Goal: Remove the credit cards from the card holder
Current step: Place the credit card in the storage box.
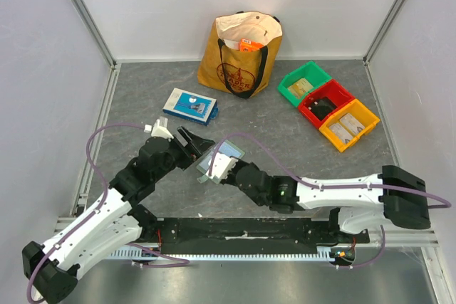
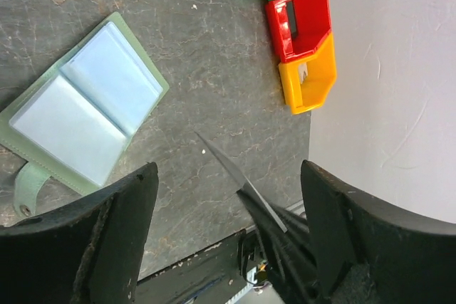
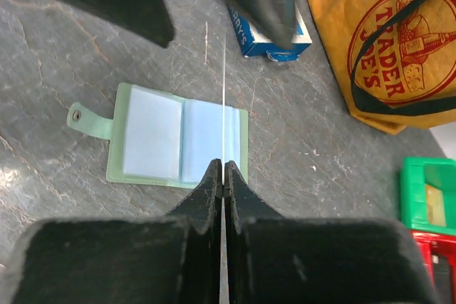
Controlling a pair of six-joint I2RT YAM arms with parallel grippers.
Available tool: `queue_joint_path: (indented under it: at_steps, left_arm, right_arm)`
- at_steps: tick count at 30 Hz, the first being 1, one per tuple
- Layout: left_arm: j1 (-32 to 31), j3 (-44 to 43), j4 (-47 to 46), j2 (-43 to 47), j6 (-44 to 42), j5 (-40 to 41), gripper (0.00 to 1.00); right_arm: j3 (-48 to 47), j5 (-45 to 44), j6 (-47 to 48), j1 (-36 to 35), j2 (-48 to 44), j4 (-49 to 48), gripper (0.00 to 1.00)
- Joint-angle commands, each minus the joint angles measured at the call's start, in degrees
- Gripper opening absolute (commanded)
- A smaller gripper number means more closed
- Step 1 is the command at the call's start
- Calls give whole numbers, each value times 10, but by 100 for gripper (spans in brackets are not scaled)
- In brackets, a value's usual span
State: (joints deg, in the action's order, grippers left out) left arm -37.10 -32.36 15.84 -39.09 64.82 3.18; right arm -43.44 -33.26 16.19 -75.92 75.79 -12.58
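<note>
While looking down from above, can make out the card holder (image 1: 234,150) near the middle of the grey table (image 1: 285,115), half hidden under the right gripper (image 1: 217,165). From the right wrist, see it whole: pale green, lying flat and open like a booklet, both bluish clear pockets facing up, snap tab (image 3: 75,114) stretched out to one side. Cannot tell whether anything sits in those pockets.

Find the right gripper's jaws pressed together on a credit card (image 3: 224,83), pinched by one edge (so thin from that wrist as to read only as a pale line across the holder). From the left wrist, see the same card as a slim grey blade, held clear of the holder with bare table between the two.

Note the left gripper (image 2: 229,176) with jaws spread wide, one dark finger on each side of the card, gaps showing on both sides, nothing gripped.

Farther back, spot a blue-and-white box (image 1: 190,105), a brown tote bag (image 1: 241,53) against the rear wall, and a green bin (image 1: 304,83), red bin (image 1: 326,102) and yellow bin (image 1: 349,124) touching in a row toward the right.
</note>
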Motion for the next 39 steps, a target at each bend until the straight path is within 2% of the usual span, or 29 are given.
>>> queue_joint_path:
  at_steps: [1,7,12,15,19,20,22,23,28,31,35,39]
  left_arm:
    - [-1,10,-58,-5,27,-12,85]
    - [-1,9,-56,-26,21,-26,77]
    - [-2,33,-71,-27,36,-51,62]
    - [-1,39,-77,-22,40,-53,43]
    - [-1,37,-77,-12,40,-43,9]
    - [-1,39,-78,-6,43,-39,2]
    - [-1,51,-94,8,52,-17,2]
    - [-1,62,-106,22,62,-9,2]
    - [-2,137,-156,91,124,52,2]
    - [0,171,-190,132,151,83,2]
    - [0,211,-226,170,177,117,2]
    - [-1,236,-258,187,197,133,2]
  right_arm:
    - [-23,-100,92,-41,29,-51,0]
    - [-19,-132,138,-76,47,-97,0]
    - [-19,-153,169,-86,59,-125,0]
    - [-19,-165,184,-91,69,-138,0]
    - [-16,-178,181,-92,77,-148,3]
    - [-15,-175,173,-92,75,-149,6]
    - [-16,-160,142,-90,70,-141,14]
    - [-26,-153,108,-86,67,-113,25]
    - [-41,-85,-17,-42,46,-31,64]
    - [-38,-14,-96,-7,25,2,82]
    - [-12,95,-195,30,-12,-2,98]
    - [29,193,-287,59,-44,-46,98]
